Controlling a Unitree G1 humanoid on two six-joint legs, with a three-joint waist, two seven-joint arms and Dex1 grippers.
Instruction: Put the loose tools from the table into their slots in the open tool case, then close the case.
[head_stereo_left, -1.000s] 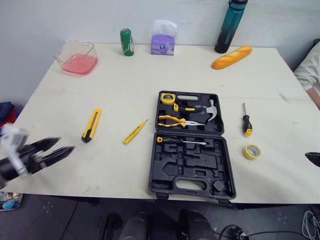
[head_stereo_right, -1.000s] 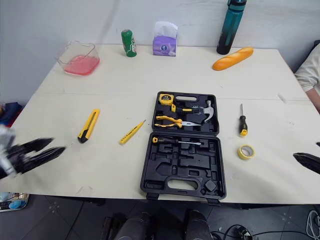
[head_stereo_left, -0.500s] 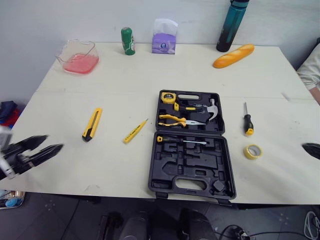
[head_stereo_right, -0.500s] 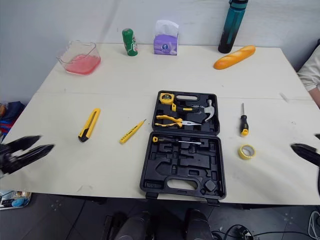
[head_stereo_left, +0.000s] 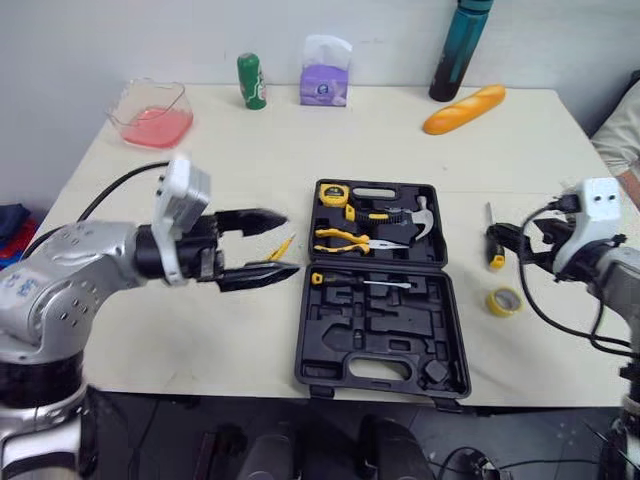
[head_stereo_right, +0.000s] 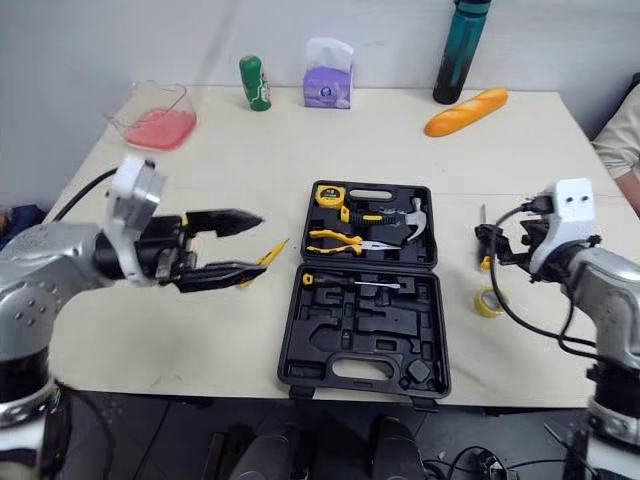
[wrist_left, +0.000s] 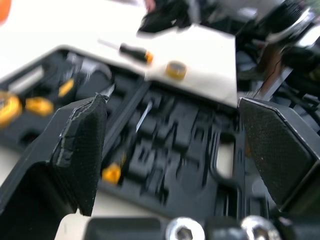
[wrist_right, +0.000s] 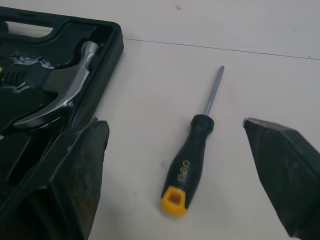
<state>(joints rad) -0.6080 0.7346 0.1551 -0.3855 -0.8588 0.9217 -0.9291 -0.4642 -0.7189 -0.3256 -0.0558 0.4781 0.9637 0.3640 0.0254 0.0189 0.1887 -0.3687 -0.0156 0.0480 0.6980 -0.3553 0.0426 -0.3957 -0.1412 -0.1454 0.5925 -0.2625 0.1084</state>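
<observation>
Now: the screwdriver is being lined up for a pick by the right gripper, judging by the right wrist view.
Screwdriver: it is being left flat on the table, just beside the right side of the open tool case and near the tape roll.
Long axis: the yellow-capped handle is being pointed toward the wrist and the shaft away, so the handle is being straddled crosswise.
Right fingers: they are being held wide apart, one on each side of the handle, with nothing clamped.
Left gripper: it is being held open and empty over the yellow tester pen, left of the case.
Nearer arm: the screwdriver is being covered by the right arm; the left is well apart, across the case.
Next move, as a judgement: a straight descent is being called for.
</observation>
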